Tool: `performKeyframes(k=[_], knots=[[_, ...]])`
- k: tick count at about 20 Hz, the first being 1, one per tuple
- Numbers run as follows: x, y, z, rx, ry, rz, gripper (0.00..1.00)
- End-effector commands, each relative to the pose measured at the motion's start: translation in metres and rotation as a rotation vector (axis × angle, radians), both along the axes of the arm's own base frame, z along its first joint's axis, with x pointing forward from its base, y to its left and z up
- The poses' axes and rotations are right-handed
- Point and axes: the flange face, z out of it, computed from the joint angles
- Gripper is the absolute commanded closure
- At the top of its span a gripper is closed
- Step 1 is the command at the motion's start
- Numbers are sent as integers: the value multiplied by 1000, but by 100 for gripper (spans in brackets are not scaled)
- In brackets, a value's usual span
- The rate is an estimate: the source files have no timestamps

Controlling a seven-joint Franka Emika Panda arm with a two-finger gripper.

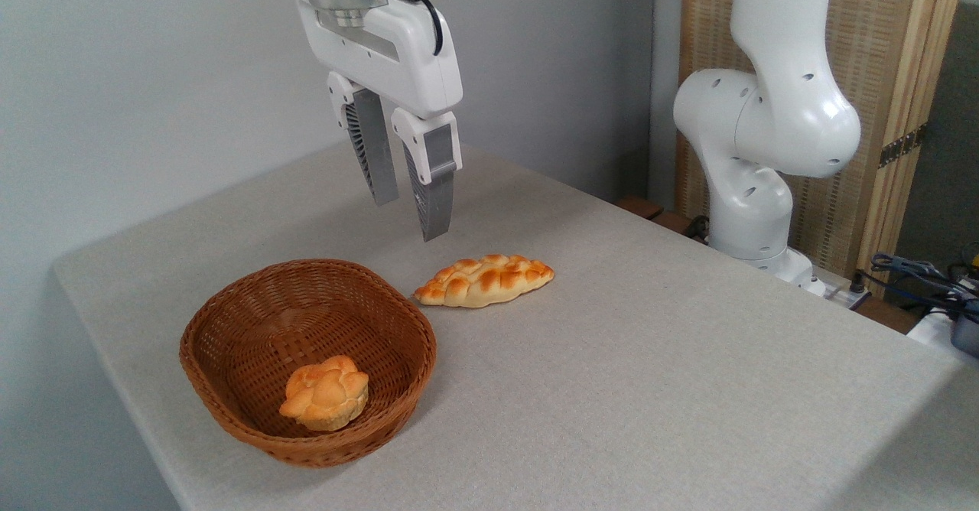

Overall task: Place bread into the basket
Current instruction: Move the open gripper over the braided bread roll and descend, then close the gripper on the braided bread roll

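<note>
A grey cloth-covered table [627,388] fills the lower frame, its far corner running back toward a plain pale wall [138,75]; at the left the basket [229,411] sits near the table's front edge, with a small knotted bun [325,392] lying inside on its near side; just right of the basket's far rim, close to it though contact is hard to judge, the bread [485,279] lies flat on the cloth, its long axis running left to right and slightly away from the camera; further right a slatted wooden screen [895,113] stands behind the table, and cables [918,274] trail at the far right edge beside a dark object cut off by the frame.

The gripper [409,220] hangs above the table, fingers pointing straight down, over the spot between the basket's far rim and the bread's left end, well clear of both; its jaws stand apart with a wide gap and nothing between them; a black cable loops at its wrist; the arm [772,121] rises from its base at the table's right rear edge, its upper links cut off by the top of the frame, so the link joining base and wrist is out of sight.
</note>
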Motion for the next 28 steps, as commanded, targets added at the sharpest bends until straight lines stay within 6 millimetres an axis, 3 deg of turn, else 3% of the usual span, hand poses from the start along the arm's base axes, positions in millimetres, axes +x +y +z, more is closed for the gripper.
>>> performKeyframes(k=[1, 9, 12, 17, 20, 26, 28], knots=[[2, 10, 1, -1, 10, 22, 0], [0, 10, 0, -1, 19, 18, 0], [-14, 9, -2, -5, 24, -25, 0], [-66, -11, -35, -68, 88, -127, 0], [-84, -42, -58, -57, 82, -176, 0], [-109, -88, -132, -1, 137, -316, 0], [-112, -88, -154, 0, 143, -367, 0]])
